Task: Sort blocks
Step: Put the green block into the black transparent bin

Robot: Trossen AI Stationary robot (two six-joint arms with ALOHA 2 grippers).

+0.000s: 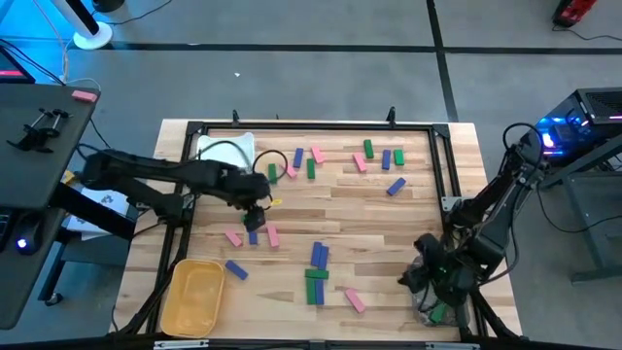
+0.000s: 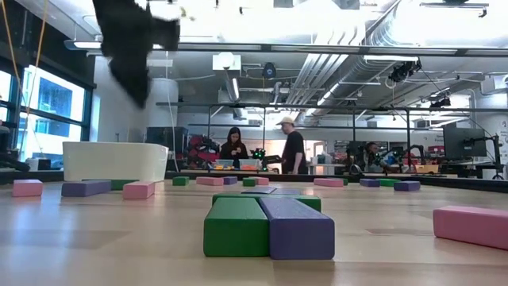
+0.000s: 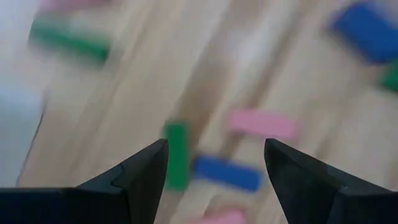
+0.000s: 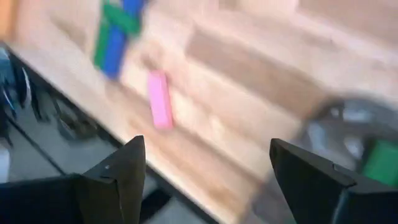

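Your left gripper (image 1: 256, 216) hangs above the left-centre of the wooden table (image 1: 389, 233), and its wrist view shows its fingers (image 3: 140, 177) spread wide with nothing between them; beneath them lie a green block (image 3: 177, 155), a blue block (image 3: 227, 173) touching its end, and a pink block (image 3: 261, 124) just beyond. Your right gripper (image 1: 428, 282) sits at the table's near right corner, over a clear bin (image 1: 432, 309) that holds a green block (image 4: 380, 163); its fingers (image 4: 118, 168) also stand wide apart and empty, with a single pink block (image 4: 160, 99) on the wood ahead and a green-and-blue cluster (image 4: 115, 31) farther on. From above, you can see the blocks scattered across the board: a far row of pink, green and blue ones near the back edge (image 1: 364, 156), a few pink and blue ones beside the left gripper (image 1: 255, 236), and a stack of blue and green in the near middle (image 1: 317, 272) with one pink (image 1: 355, 301) beside it. A white bin (image 1: 225, 151) stands at the far left corner and a yellow bin (image 1: 194, 297) at the near left corner. In the low view a green block (image 2: 236, 226) and a purple block (image 2: 298, 229) lie side by side, touching, close to the camera, and two people (image 2: 262, 147) stand in the room behind. You'll find no brand, label or writing legible on any block, bin or arm.
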